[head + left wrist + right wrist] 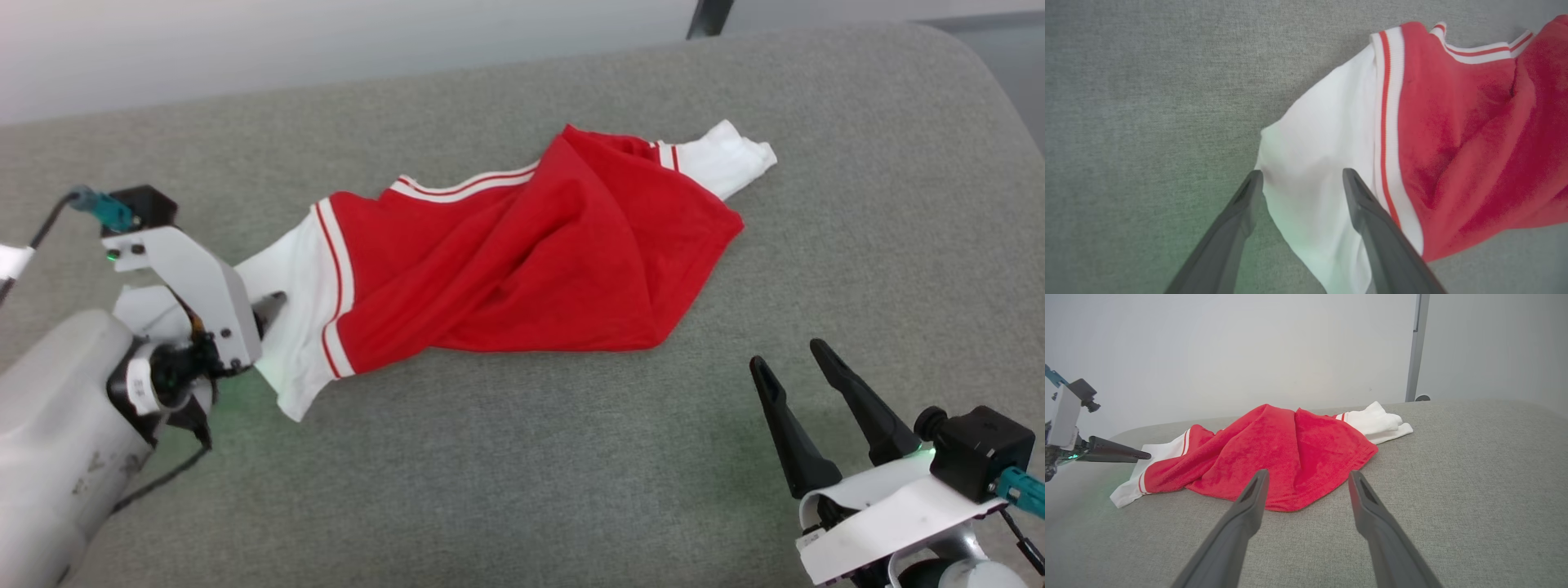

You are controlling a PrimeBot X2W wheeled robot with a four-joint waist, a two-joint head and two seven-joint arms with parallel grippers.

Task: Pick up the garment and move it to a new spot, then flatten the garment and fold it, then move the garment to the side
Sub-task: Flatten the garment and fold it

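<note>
The garment (531, 261) lies crumpled on the grey cushion, red body bunched in the middle. One white sleeve with red-striped trim points left and the other (727, 159) points to the far right. No lettering shows. My left gripper (1302, 173) is open, its two dark fingers straddling the left white sleeve (1323, 134) from just above. From the head camera its wrist (196, 286) covers most of the fingers. My right gripper (788, 353) stands open and empty at the lower right, a short way off the garment's red hem (1290, 502).
The grey fabric cushion (522, 474) stretches wide, with bare room in front of and to the right of the garment. Its rounded right edge (1012, 98) drops off to the floor. Behind it stand a pale wall and a dark pole (1414, 347).
</note>
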